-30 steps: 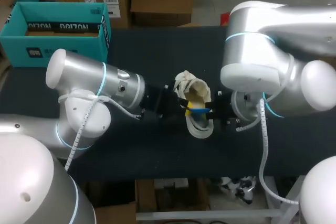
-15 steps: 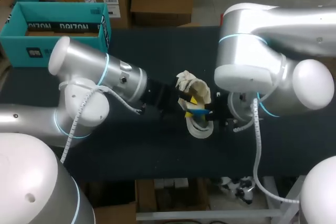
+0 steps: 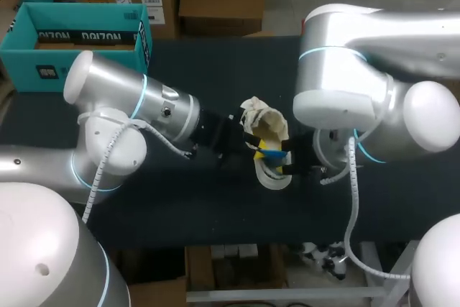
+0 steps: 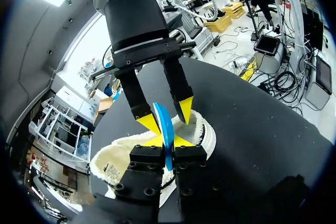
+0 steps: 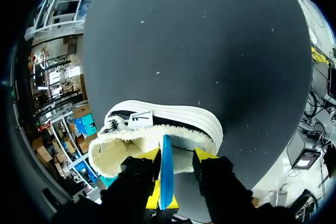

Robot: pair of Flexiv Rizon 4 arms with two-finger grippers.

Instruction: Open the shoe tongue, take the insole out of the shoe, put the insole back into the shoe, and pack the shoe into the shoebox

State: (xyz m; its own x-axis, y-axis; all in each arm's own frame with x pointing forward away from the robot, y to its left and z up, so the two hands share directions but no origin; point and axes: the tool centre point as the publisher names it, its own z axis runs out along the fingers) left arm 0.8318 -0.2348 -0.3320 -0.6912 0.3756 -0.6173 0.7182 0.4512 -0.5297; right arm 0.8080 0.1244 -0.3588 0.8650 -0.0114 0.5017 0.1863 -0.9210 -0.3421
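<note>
Two left fingers (image 4: 182, 141) pinching blue insole (image 4: 164, 121), right fingers (image 4: 184, 109) straddling it

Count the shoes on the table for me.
1: the shoe lies between the left tool and right tool, the insole upright at its opening. No other shows, though one could be hidden.

Shoe (image 5: 157, 129): fleecy cream pile lining, smooth ribbed white sole, rubbery-looking, matt. Insole (image 5: 166, 174): thin, smooth, blue; material unclear. Table (image 3: 215, 70): matt black, faintly speckled. Shoebox (image 3: 18, 55): teal cardboard, matt. Left arm (image 3: 108, 91), right arm (image 3: 345, 70): glossy silver-white shells. Left gripper (image 4: 168, 142), right gripper (image 4: 167, 117): matt black hard bodies, yellow tips, slight sheen.
</note>
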